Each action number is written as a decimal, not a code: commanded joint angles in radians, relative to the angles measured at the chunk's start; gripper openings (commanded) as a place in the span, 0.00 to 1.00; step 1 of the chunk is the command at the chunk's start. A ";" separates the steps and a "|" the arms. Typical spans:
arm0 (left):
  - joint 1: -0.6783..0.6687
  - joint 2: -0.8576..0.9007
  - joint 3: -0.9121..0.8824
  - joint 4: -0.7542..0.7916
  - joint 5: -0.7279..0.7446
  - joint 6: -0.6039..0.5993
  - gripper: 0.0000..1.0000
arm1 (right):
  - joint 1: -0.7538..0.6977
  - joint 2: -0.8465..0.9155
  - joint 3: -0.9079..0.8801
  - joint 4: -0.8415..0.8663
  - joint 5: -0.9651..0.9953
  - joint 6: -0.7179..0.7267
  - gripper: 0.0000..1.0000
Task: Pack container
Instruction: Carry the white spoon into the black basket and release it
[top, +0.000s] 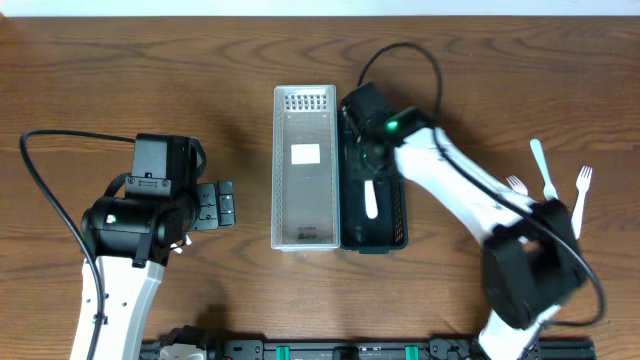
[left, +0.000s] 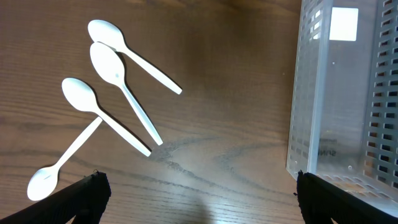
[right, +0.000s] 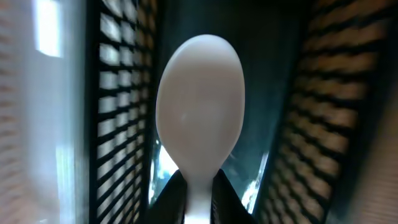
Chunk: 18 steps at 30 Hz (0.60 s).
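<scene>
Our right gripper (right: 200, 200) pinches one spoon (right: 200, 106) inside the black bin (top: 401, 218); our left gripper (left: 205, 196) gapes wide, four spoons (left: 107, 62) unpacked.

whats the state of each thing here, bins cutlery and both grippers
held white plastic spoon: pinched by its handle
black perforated plastic bin: upright, that spoon inside it
clear perforated plastic bin: upright, no cutlery inside
four loose white plastic spoons: lying on table, unpacked
white plastic forks: lying on table, unpacked
left gripper: open, empty
right gripper: shut on the spoon
</scene>
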 joint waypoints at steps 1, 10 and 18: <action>0.004 0.000 0.024 -0.004 -0.002 0.013 0.98 | 0.011 -0.006 0.009 0.004 0.012 -0.026 0.33; 0.004 0.000 0.024 -0.003 -0.002 0.013 0.98 | -0.084 -0.218 0.190 -0.173 0.187 -0.151 0.68; 0.004 0.000 0.024 -0.003 -0.002 0.013 0.98 | -0.436 -0.442 0.228 -0.341 0.233 -0.416 0.91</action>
